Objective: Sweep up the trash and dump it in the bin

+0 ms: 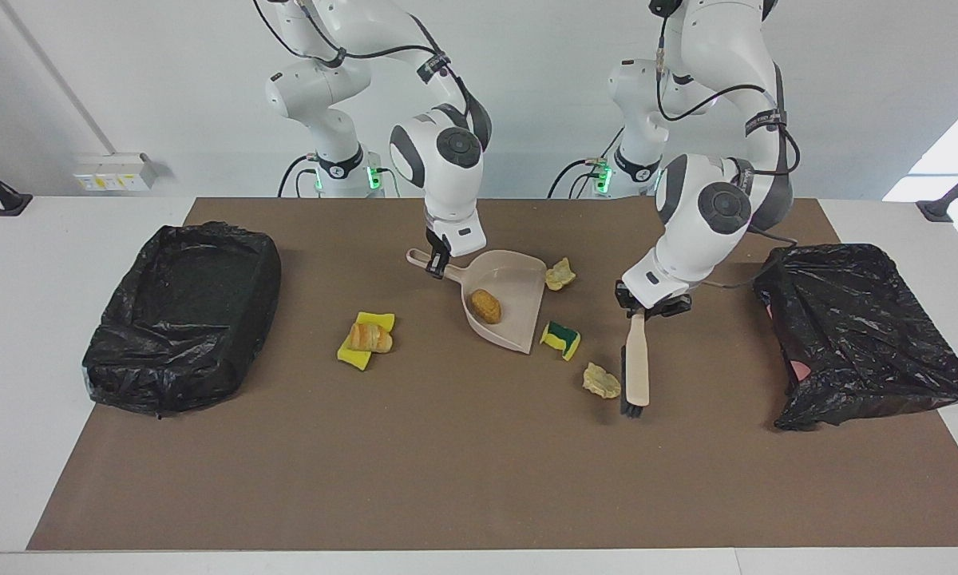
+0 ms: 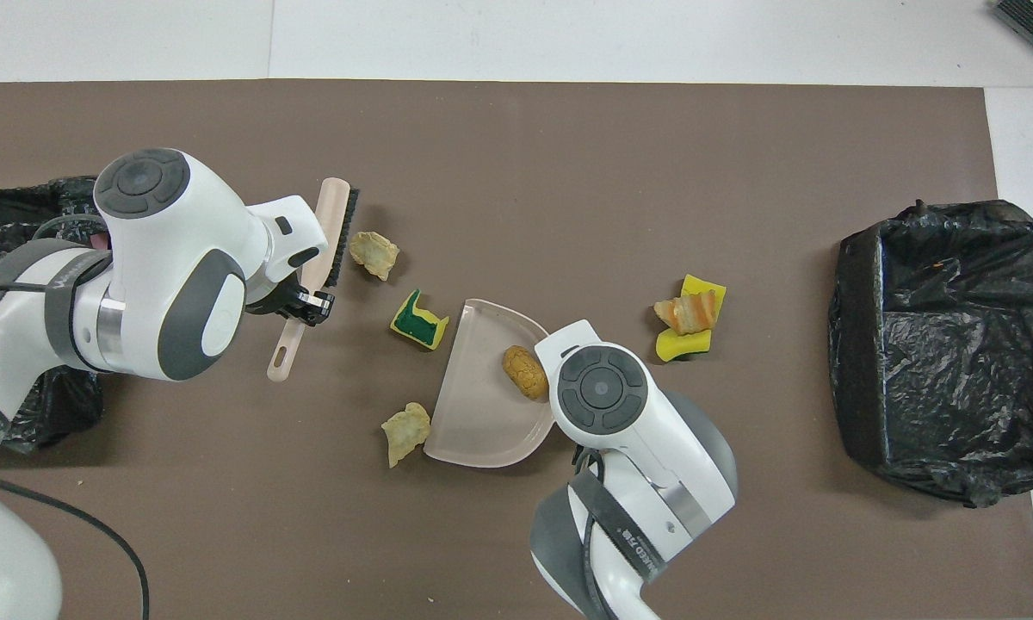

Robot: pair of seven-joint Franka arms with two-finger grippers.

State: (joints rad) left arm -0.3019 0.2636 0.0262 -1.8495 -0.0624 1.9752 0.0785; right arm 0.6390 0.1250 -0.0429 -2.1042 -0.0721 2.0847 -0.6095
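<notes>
Gripping the handle of a beige plastic brush with black bristles, the left pincer is clamped shut on it near the left arm's end of the desk, the bristle end held above the brown mat just beside a pale-yellow crumpled pastry lump. The right pincer is closed on the handle of a beige plastic dustpan, which sits near the middle of the mat with its open mouth facing the left arm's side. Inside the pan lies a golden-brown round bread lump. A yellow sponge bit with a green side lies on the mat just beside the pan's mouth, between the pan and the brush. Another pale-yellow pastry lump lies beside the pan's mouth, nearer to the robots than the sponge bit. Toward the right arm's end, a golden-brown croissant-like piece rests on a flat yellow sponge. A bin lined with a black plastic bag stands at the right arm's end of the desk, and a second black-bagged bin stands at the left arm's end, close to the brush.
</notes>
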